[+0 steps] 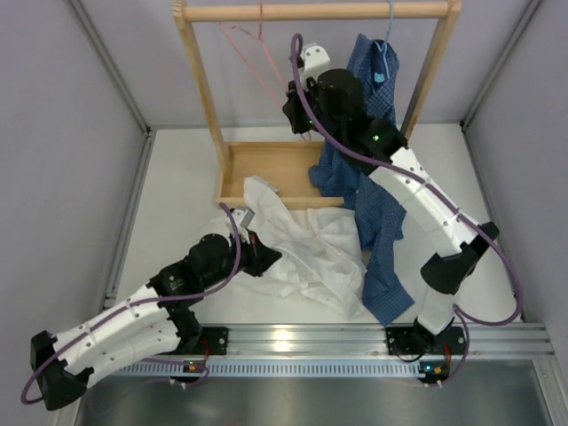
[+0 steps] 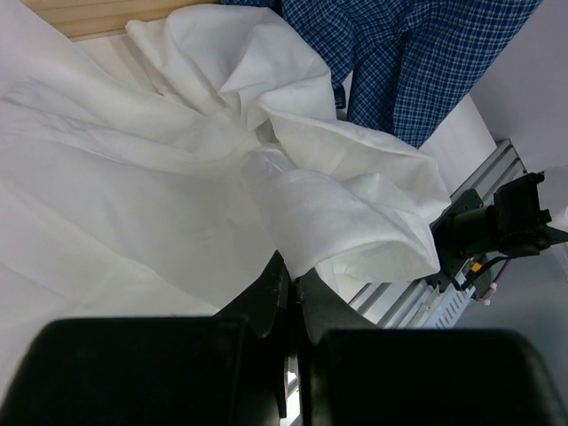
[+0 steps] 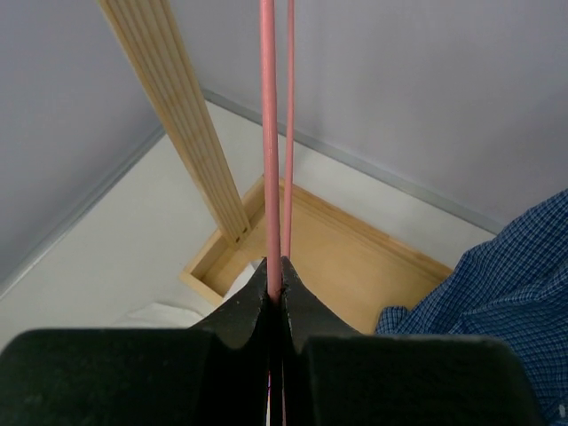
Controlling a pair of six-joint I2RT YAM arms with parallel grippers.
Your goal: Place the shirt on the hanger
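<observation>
The white shirt (image 1: 311,253) lies crumpled on the table in front of the wooden rack, one part draped over the rack's base edge. My left gripper (image 1: 271,257) is shut on a fold of the shirt at its left side; in the left wrist view the jaws (image 2: 295,277) pinch the white cloth (image 2: 177,177). The pink hanger (image 1: 251,53) hangs by its hook from the rack's rail. My right gripper (image 1: 291,105) is shut on its lower right wire; the right wrist view shows the jaws (image 3: 275,282) closed on the pink wire (image 3: 268,133).
The wooden rack has a top rail (image 1: 319,11), a left post (image 1: 200,84) and a box base (image 1: 266,164). A dark blue checked shirt (image 1: 377,222) hangs from a light blue hanger (image 1: 388,35) and trails onto the table by the right arm. Grey walls enclose the table.
</observation>
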